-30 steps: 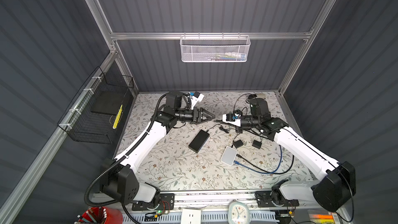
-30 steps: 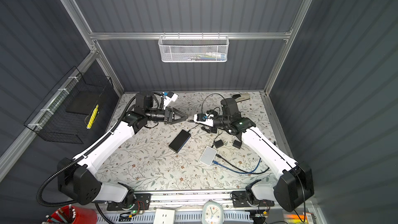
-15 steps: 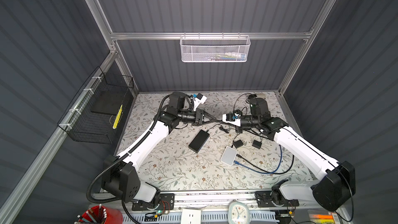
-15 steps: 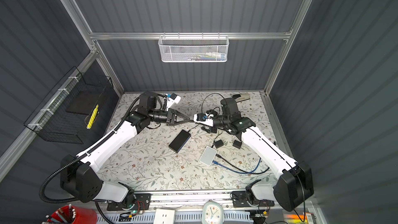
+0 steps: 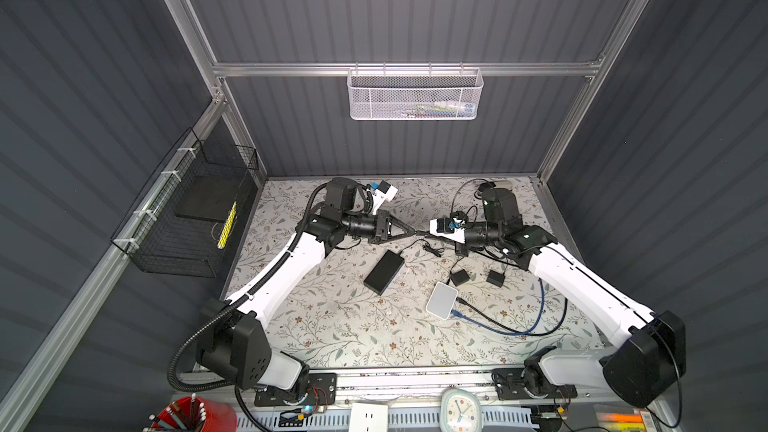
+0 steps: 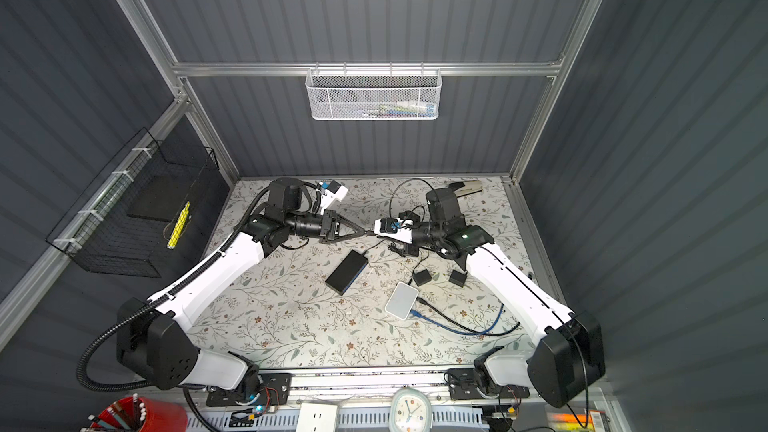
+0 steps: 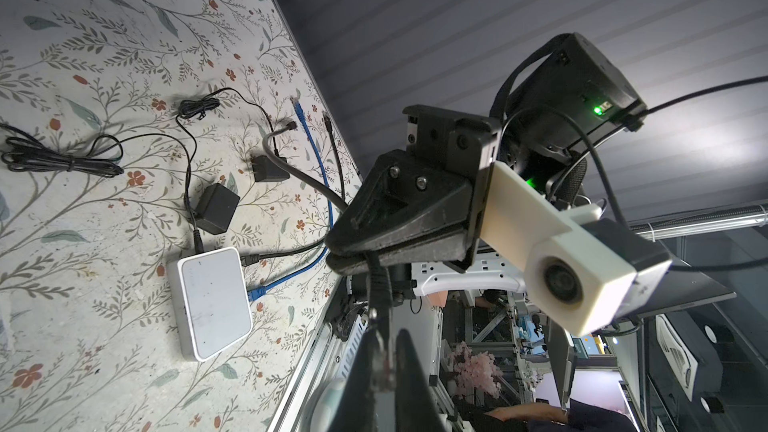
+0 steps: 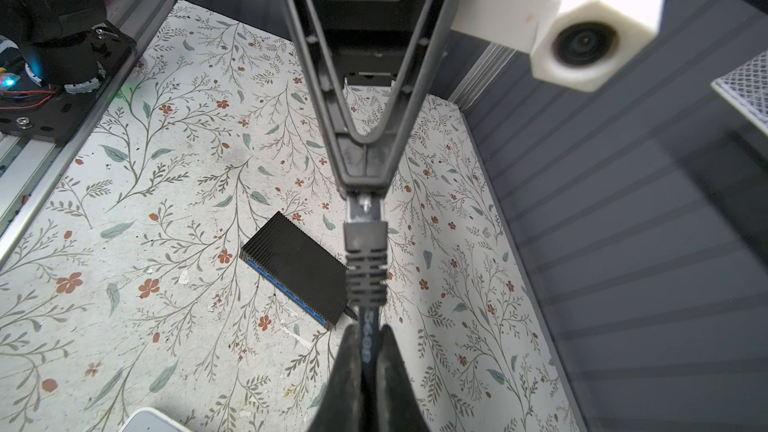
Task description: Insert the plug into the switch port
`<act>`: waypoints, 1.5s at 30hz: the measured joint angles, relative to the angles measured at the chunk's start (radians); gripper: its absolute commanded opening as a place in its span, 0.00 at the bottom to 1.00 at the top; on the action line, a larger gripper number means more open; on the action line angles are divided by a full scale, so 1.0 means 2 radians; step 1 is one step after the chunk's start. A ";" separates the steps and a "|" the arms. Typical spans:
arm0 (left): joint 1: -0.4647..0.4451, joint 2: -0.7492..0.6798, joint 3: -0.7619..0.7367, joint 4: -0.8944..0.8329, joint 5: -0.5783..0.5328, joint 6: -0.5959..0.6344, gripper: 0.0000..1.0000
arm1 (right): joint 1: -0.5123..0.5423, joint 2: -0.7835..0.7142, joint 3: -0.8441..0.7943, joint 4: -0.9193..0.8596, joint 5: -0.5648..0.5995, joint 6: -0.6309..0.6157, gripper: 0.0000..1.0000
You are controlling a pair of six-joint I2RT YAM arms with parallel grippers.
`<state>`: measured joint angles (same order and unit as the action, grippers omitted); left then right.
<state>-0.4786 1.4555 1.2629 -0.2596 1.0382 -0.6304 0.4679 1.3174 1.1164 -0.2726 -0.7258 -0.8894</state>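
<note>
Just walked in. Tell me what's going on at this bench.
The arms meet in mid-air. The left gripper is shut on the tip of the black plug; its cable runs between the fingers of the right gripper, though whether they grip it is unclear. The black switch lies on the table below, and the plug is not yet in a port.

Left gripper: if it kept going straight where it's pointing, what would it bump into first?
Probably the right gripper. The left gripper, shut on the plug by its tip, points straight at it, and the right gripper holds the cable just behind the plug. Only the plug separates them.
</note>
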 measured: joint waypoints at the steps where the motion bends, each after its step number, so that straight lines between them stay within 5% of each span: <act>1: 0.000 0.000 0.000 0.004 0.002 -0.004 0.06 | 0.000 0.000 0.000 0.002 0.000 0.003 0.82; 3: 0.000 0.000 0.000 0.019 0.005 -0.016 0.06 | -0.002 -0.002 -0.001 0.012 -0.001 0.015 0.98; 10: 0.000 0.000 -0.009 0.082 0.015 -0.073 0.06 | -0.020 -0.058 -0.073 0.160 -0.049 0.117 0.99; 13: 0.000 0.000 -0.009 0.097 0.020 -0.084 0.06 | -0.021 -0.051 -0.079 0.229 -0.086 0.167 0.90; 17: 0.000 0.000 -0.009 0.102 0.025 -0.092 0.06 | -0.024 -0.030 -0.068 0.254 -0.130 0.192 0.54; 19: 0.000 0.000 -0.009 0.103 0.028 -0.093 0.07 | -0.025 -0.017 -0.055 0.243 -0.145 0.187 0.47; 45: 0.000 0.000 -0.009 0.122 0.037 -0.107 0.07 | -0.024 0.016 -0.027 0.221 -0.154 0.162 0.28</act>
<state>-0.4789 1.4551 1.2449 -0.0158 1.1126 -0.8444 0.4194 1.3491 1.0626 0.1699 -1.0344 -0.5655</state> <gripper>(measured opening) 0.097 0.283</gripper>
